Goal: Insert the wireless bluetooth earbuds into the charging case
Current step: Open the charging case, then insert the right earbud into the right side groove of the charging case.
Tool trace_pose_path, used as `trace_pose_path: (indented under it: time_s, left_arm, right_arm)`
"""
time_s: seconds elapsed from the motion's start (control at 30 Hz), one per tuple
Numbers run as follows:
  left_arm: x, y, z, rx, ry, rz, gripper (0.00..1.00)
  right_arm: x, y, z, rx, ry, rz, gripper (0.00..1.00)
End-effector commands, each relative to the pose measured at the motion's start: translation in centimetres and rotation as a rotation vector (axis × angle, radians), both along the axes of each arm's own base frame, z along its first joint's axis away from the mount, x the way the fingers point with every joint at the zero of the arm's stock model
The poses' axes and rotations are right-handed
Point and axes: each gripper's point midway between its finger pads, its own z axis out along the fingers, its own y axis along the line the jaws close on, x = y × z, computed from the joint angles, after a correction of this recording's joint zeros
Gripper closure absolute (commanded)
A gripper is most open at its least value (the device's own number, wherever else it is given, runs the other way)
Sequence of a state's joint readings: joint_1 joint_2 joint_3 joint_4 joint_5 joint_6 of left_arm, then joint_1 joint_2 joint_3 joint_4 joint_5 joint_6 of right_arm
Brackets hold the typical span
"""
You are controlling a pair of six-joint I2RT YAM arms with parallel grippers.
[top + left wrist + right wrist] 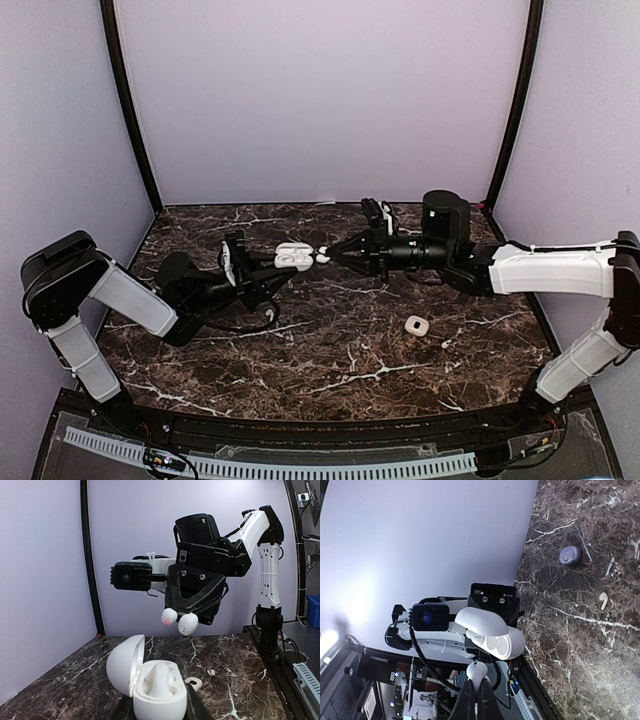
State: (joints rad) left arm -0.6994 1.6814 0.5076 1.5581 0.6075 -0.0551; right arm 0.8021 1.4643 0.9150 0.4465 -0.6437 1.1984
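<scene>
The left gripper clamps the base of the open charging case between its two fingers and holds it up above the marble table. The case's lid stands hinged back on the case's left side, seen from the left wrist, and its white moulded inside faces the other arm.

The right gripper has its fingertips pressed together on a white earbud. From above, that bud sits just beside the case's right side, level with it. From the left wrist it hangs higher than the case's open mouth, with clear air between the two. In that view two rounded white lobes show under the right gripper. I cannot tell whether they are one bud or two.

Well away from the case, to its right and nearer the arm bases, a small rounded pod lies flat on the table. It looks white from above and lavender-grey from the right wrist. A loose earbud, white, lies close beside the pod, on the side farther from the case.
</scene>
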Motion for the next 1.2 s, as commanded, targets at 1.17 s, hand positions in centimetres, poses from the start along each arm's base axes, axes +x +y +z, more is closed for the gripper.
trace_pose_path:
  time_s: [1.17]
  left_arm:
    - [-0.8, -2.0, -1.0, -0.039, -0.264, -0.008, 1.0]
  right_arm:
    - [-0.6, 0.3, -4.5, -0.221, 0.913, -0.499, 1.0]
